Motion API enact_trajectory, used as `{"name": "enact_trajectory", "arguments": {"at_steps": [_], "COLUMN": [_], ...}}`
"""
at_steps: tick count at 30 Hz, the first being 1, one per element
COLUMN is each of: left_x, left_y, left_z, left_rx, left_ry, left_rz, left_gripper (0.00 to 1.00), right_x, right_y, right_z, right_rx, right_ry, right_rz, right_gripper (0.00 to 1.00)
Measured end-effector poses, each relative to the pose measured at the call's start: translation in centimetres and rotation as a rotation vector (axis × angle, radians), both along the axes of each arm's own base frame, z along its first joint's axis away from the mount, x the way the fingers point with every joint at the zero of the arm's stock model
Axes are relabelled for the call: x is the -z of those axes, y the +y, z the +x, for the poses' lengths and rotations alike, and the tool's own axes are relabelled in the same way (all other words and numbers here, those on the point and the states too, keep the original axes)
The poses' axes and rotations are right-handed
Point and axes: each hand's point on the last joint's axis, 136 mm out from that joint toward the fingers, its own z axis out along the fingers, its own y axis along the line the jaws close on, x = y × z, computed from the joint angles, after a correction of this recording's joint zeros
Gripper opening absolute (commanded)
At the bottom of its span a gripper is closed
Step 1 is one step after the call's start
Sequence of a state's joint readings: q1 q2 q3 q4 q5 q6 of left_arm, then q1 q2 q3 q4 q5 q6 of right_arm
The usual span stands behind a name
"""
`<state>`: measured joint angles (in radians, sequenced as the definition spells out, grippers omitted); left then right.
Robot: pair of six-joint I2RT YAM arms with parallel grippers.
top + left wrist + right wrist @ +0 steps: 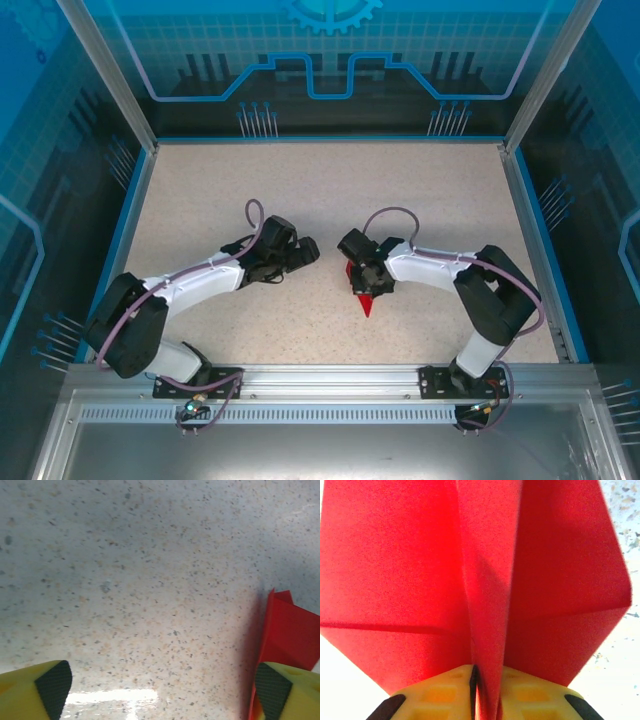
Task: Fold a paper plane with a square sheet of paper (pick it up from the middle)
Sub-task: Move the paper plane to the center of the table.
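Observation:
The square sheet of paper is folded into a bright red paper plane [367,301], a pointed dart with its tip toward the near edge. My right gripper [364,279] is shut on it. In the right wrist view the yellow fingers [440,695] pinch the raised centre crease, and the paper plane [395,570] spreads its wings to either side. My left gripper [308,251] stands just left of it, open wide over bare table. In the left wrist view, the left gripper [162,682] holds nothing, and the paper plane [290,630] lies beside its right finger [287,692].
The speckled beige table [330,190] is ringed by a blue rim and dark walls with blue patterns [330,60]. An aluminium rail [330,378] carrying both arm bases runs along the near edge.

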<state>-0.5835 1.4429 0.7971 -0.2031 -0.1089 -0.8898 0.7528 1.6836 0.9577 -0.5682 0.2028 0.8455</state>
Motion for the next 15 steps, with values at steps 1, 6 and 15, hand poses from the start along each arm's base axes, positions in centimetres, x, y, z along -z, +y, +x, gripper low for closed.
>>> {"name": "enact_trajectory", "arguments": {"at_steps": [1,6,15], "left_x": [0.1,0.3,-0.9], "left_y": [0.3,1.7,5.1], "left_z": [0.0,-0.2,-0.6], "left_rx": [-0.008,-0.040,-0.109], "left_ry": [0.005,0.023,0.027], "left_rz": [0.009,0.043,0.118], "left_gripper": [0.99,0.99,0.99], "right_x": [0.0,-0.1,-5.5], "right_y": [0.0,0.3,2.6], "right_z": [0.0,0.5,7.8], "right_rx": [0.000,-0.005,-0.029], "right_ry": [0.000,-0.001,-0.148], "right_rz": [-0.001,-0.011,0.046], "right_gripper": [0.17,0.13,0.12]}}
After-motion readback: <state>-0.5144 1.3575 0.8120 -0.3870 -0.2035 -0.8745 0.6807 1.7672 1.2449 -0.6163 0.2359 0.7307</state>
